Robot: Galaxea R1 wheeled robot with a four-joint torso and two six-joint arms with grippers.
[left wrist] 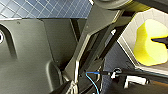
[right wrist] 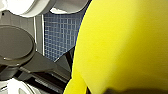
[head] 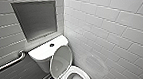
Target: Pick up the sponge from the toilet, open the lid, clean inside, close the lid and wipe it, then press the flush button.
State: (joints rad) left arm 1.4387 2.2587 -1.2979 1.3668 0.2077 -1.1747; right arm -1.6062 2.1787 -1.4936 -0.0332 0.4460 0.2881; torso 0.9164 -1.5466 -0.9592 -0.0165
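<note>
One yellow sponge (left wrist: 147,42) pinched at its waist by right tool (left wrist: 160,40), left tool (left wrist: 136,78) grip cannot tell, toilet (head: 42,52) lid (head: 60,60) raised

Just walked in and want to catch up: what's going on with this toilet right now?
The robot is partway through cleaning the toilet. Its right tool appears to pinch the yellow sponge at its waist. The lid is up, leaning back toward the tank, whose flush button sits on top.
</note>
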